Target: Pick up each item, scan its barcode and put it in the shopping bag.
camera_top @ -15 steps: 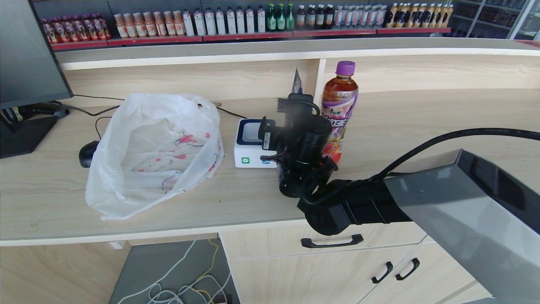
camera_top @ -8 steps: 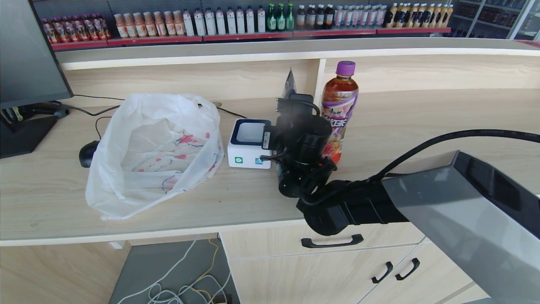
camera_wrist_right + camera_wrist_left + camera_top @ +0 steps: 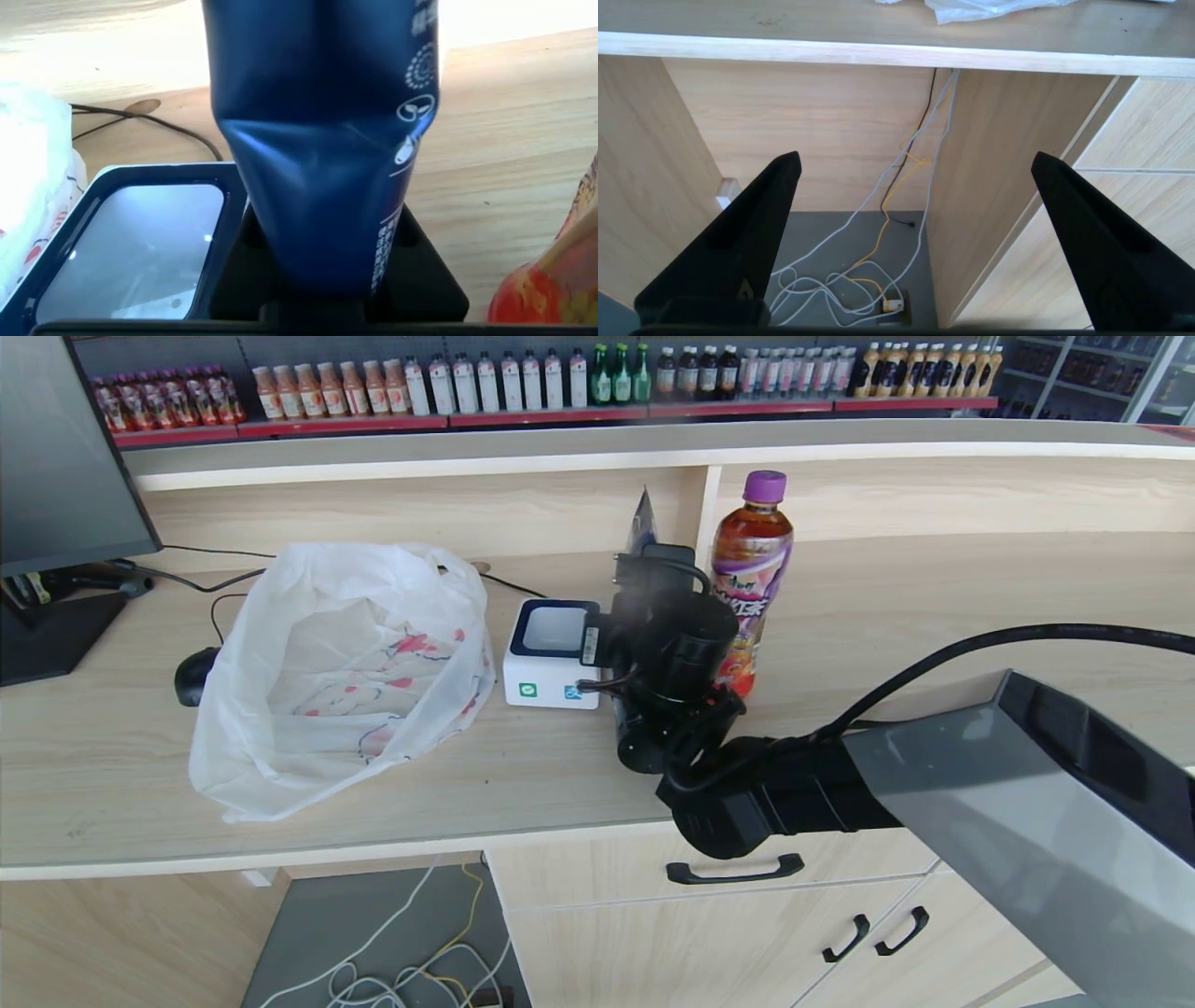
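My right gripper (image 3: 651, 563) is shut on a dark blue packet (image 3: 318, 140), whose tip (image 3: 642, 525) sticks up above the wrist. It hovers just right of the white scanner (image 3: 551, 655), whose glass window (image 3: 140, 243) lies beside the packet's lower end. A white plastic shopping bag (image 3: 345, 672) lies open on the counter to the scanner's left, its edge (image 3: 28, 159) visible past the scanner. A tea bottle with a purple cap (image 3: 752, 579) stands upright right of the gripper. My left gripper (image 3: 915, 243) hangs open above counter height, holding nothing.
A monitor (image 3: 65, 448) and a black mouse (image 3: 193, 674) sit at the counter's left. A raised wooden ledge (image 3: 653, 439) runs behind, with stocked drink shelves (image 3: 560, 378) beyond. Loose cables (image 3: 868, 271) lie on the floor under the counter.
My right gripper has stayed in place, and the scanner has slid and turned a little left toward the bag. The left arm has kept still.
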